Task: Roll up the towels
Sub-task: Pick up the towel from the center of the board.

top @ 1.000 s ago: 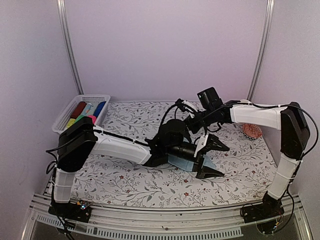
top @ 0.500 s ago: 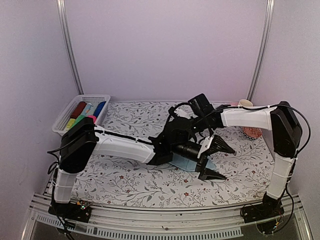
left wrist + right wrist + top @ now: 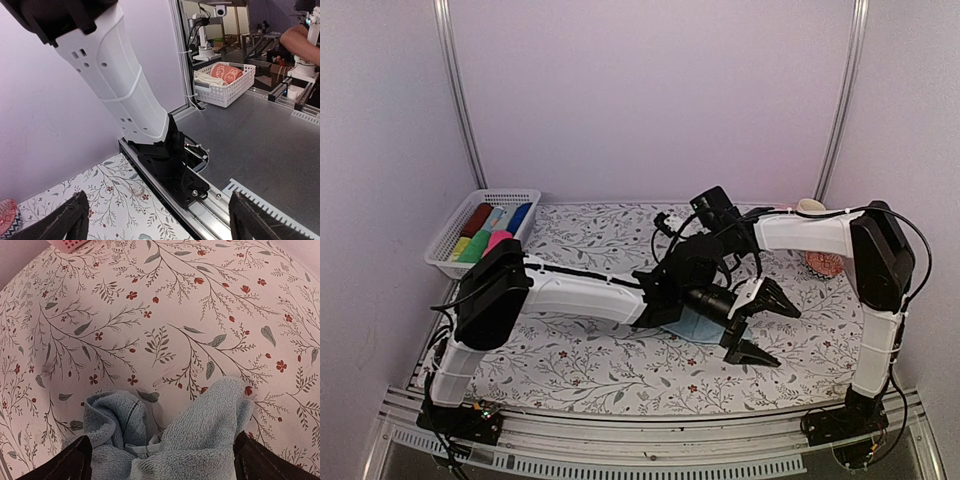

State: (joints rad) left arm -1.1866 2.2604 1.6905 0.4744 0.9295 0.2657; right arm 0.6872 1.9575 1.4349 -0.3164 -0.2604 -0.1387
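A pale blue towel [image 3: 200, 440] lies crumpled on the flowered tablecloth, with a folded lump on its left and a broader flap on its right. My right gripper [image 3: 162, 465] hangs open just above it, and its dark fingers [image 3: 75, 460] straddle the cloth without pinching it. From above, only a corner of the towel [image 3: 698, 325] shows under the crossed arms. My left gripper [image 3: 772, 328] reaches past the towel to its right and is open and empty. A pink roll [image 3: 498, 240] lies in the basket.
A white basket [image 3: 450, 235] of coloured rolls stands at the back left. A red patterned object [image 3: 823, 264] sits by the right wall. The right arm's base [image 3: 175, 165] and the table's metal rail [image 3: 220, 205] lie ahead of the left gripper.
The left arm has pushed further right across the towel, carrying its open gripper with it. The right wrist has swung left and down over the towel. Both grippers stayed open.
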